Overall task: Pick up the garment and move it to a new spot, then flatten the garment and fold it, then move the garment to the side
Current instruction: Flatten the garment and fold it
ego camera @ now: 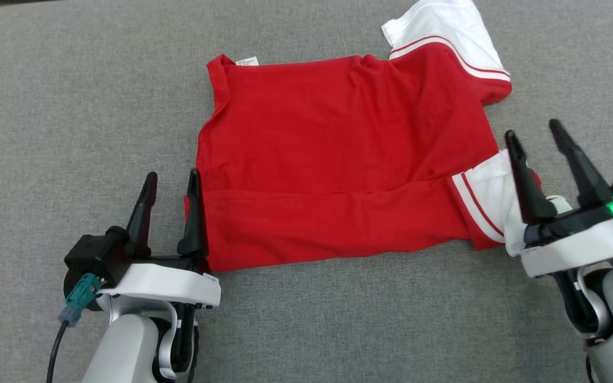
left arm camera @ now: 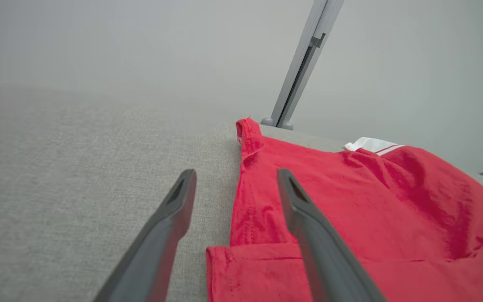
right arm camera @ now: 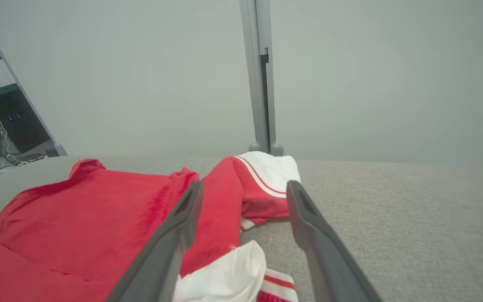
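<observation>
**Ann:** Grey woven cloth covers the whole work surface [ego camera: 72, 133], coarse and matte, and behind it I've got a pale blank wall [right arm camera: 371, 75] and a slim metal post [right arm camera: 260, 84]. What's lying on it?

**Ben:** One garment [ego camera: 338, 170], a red jersey T-shirt. It looks soft and it's spread mostly flat, with a few shallow creases across the body. The near edge is doubled over into a long straight band [ego camera: 328, 226], and there's a small white label [ego camera: 247, 61] at the far left corner.

**Ann:** And the sleeves?

**Ben:** White, trimmed with thin red stripes. The far sleeve [ego camera: 445, 37] fans out at the upper right. The near sleeve [ego camera: 485, 205] is bunched and rumpled.

**Ann:** Where's the left gripper [ego camera: 173, 174]?

**Ben:** At the garment's near left corner, jaws spread wide with nothing clamped. Its inner finger is over the red edge and its outer finger is over bare grey cloth. I can't tell if the tips touch.

**Ann:** And the right gripper [ego camera: 533, 128]?

**Ben:** At the near right end, jaws just as wide and gripping nothing. One dark tapered finger is above the crumpled white sleeve, the other is over bare surface.
</observation>
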Tool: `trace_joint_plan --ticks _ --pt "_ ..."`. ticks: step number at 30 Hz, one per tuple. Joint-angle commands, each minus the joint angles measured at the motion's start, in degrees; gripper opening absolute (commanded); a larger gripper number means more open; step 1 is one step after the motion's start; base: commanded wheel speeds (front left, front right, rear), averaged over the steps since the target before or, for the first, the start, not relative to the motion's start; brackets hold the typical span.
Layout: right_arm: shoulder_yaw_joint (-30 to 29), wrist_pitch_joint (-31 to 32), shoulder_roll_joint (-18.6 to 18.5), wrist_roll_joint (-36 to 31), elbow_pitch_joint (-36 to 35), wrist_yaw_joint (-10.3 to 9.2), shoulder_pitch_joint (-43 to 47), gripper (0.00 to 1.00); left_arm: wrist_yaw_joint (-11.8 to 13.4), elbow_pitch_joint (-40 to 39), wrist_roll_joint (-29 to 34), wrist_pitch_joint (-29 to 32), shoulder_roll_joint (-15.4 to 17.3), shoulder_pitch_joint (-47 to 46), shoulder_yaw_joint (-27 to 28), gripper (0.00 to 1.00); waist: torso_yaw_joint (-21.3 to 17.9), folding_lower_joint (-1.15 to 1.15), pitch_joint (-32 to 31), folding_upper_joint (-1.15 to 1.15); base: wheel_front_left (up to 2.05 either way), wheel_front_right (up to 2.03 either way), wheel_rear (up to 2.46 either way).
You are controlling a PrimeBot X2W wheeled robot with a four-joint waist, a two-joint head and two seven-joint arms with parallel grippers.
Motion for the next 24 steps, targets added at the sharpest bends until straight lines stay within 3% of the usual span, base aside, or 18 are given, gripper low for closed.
trace_joint_plan --ticks 1,12,24 --pt "-1.2 -2.2 -0.2 -0.7 -1.4 0.0 1.5 1.0 1.0 -1.1 1.4 -1.6 0.2 -0.2 0.3 1.0 -0.1 0.0 -0.9 0.0 0.0 0.0 0.0" --pt "-7.6 -5.0 2.9 -3.9 -9.2 0.0 12.8 1.0 2.7 -8.9 8.4 -3.1 0.1 6.8 2.7 1.0 -1.7 0.0 -6.6 0.0 0.0 0.0 0.0" --pt "-9.4 -2.4 7.3 -4.3 -10.4 0.0 25.0 1.0 1.4 -6.1 9.2 -3.2 0.2 16.3 2.4 1.0 -2.5 0.0 -12.5 0.0 0.0 0.0 0.0"
